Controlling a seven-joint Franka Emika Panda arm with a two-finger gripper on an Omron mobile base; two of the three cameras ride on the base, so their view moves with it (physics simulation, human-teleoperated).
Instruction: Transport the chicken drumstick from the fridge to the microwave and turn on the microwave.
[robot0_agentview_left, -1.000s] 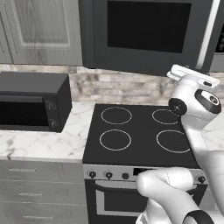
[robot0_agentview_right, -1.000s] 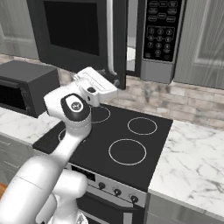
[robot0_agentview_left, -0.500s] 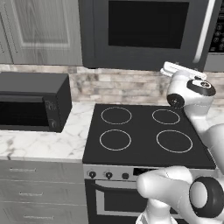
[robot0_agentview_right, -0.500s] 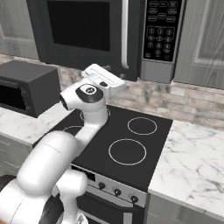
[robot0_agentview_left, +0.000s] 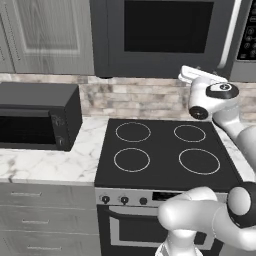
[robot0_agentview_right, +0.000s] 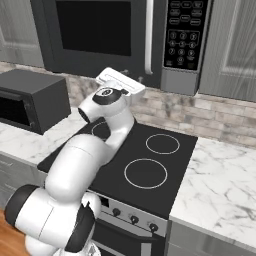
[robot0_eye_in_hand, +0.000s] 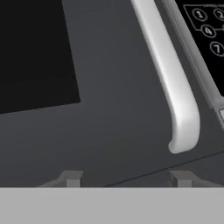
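Gripper (robot0_eye_in_hand: 124, 178) is sitting right up against the closed microwave (robot0_agentview_left: 165, 35) door, low on it; fingertips (robot0_eye_in_hand: 70, 178) are showing apart w/ bare door surface between them, nothing clamped. Microwave handle (robot0_eye_in_hand: 168, 74) is hanging just above the right fingertip in hand view, long axis running top-left to bottom-right there, rounded lower end pointing down toward the gripper, not touching it. In base views the handle's long axis is standing upright. Black window is lying up-left of the hand, button panel (robot0_agentview_right: 186, 32) w/ number keys beyond the handle to the right. Stovetop (robot0_agentview_left: 165, 152) is lying below the hand, black countertop oven (robot0_agentview_left: 37, 116) well off to its left.
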